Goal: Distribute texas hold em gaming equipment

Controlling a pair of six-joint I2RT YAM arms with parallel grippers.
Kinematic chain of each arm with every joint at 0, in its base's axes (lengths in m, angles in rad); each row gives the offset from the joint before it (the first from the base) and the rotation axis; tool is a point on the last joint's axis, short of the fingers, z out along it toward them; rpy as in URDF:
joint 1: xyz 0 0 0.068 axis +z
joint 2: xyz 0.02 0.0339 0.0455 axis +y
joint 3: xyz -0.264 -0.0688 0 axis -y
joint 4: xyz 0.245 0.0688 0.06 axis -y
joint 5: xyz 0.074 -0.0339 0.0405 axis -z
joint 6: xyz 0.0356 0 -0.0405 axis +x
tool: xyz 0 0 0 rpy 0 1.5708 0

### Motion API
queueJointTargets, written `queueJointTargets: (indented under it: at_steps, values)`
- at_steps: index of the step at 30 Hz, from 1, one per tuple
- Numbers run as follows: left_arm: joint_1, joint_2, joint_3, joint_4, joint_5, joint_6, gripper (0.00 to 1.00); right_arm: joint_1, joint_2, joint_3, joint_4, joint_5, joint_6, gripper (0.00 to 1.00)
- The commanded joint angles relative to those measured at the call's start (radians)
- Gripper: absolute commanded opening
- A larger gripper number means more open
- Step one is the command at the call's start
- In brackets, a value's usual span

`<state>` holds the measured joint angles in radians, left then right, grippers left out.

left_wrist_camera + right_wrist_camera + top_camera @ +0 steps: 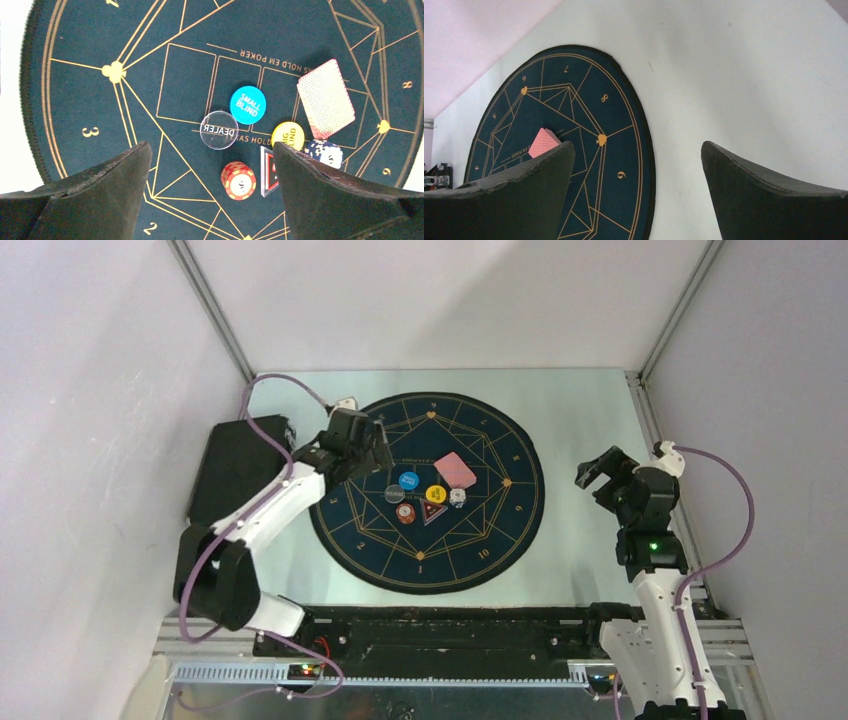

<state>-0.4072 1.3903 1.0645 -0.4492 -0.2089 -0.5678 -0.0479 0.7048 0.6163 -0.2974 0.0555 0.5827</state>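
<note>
**Poker pieces set out under the left arm.** The left pincer (211,147) is shown over the mat (75,100), its fingers spread wide and nothing gripped, with the pieces clustered just ahead of its tips. The red token (268,172) is half hidden behind one finger, so its full triangle cannot be made out from the wrist. One corner appears turned back toward the pincer. A blue-white stack (324,151) is cut off by the same finger, and the yellow chip (288,135) is clipped at its near edge.

Seen whole are the blue chip (247,104), the clear dealer chip (219,130) and, nearest the tips, the red-white stack (238,180). The cards (326,98) are laid face down farthest out, their long axis running away from the pincer with a slight lean.

The right pincer (636,145), also wide apart and empty, is held above the desk (734,75) beside the mat's edge, well apart from the pieces. From its wrist most of the cards is seen, the rest hidden by a finger. A black case (235,465) is partly covered by the left arm.
</note>
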Motion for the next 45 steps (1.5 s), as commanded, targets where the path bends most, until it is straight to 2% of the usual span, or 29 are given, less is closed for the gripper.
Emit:
queueJointTargets:
  at_steps: [1, 4, 10, 22, 26, 34, 45]
  values:
    - [-0.021, 0.091, 0.054, 0.007, 0.010, 0.024, 0.98, -0.031, 0.009, 0.005, 0.045, -0.105, 0.012, 1.00]
    - [-0.025, 0.160, 0.077, 0.017, 0.058, 0.036, 0.98, -0.043, 0.018, 0.005, 0.047, -0.141, -0.002, 1.00]
    - [-0.048, 0.275, 0.133, -0.034, 0.062, 0.074, 0.98, -0.049, 0.038, 0.005, 0.047, -0.153, -0.005, 1.00]
    - [-0.068, 0.414, 0.175, -0.091, 0.072, 0.083, 0.99, -0.056, 0.070, 0.005, 0.043, -0.127, 0.012, 1.00]
    - [-0.076, 0.434, 0.179, -0.095, 0.085, 0.081, 0.90, -0.058, 0.082, 0.005, 0.044, -0.122, 0.018, 1.00]
    - [-0.096, 0.479, 0.188, -0.112, 0.088, 0.076, 0.80, -0.060, 0.096, 0.005, 0.043, -0.107, 0.027, 1.00]
    - [-0.107, 0.503, 0.173, -0.111, 0.045, 0.038, 0.78, -0.060, 0.036, 0.005, 0.015, -0.056, 0.024, 1.00]
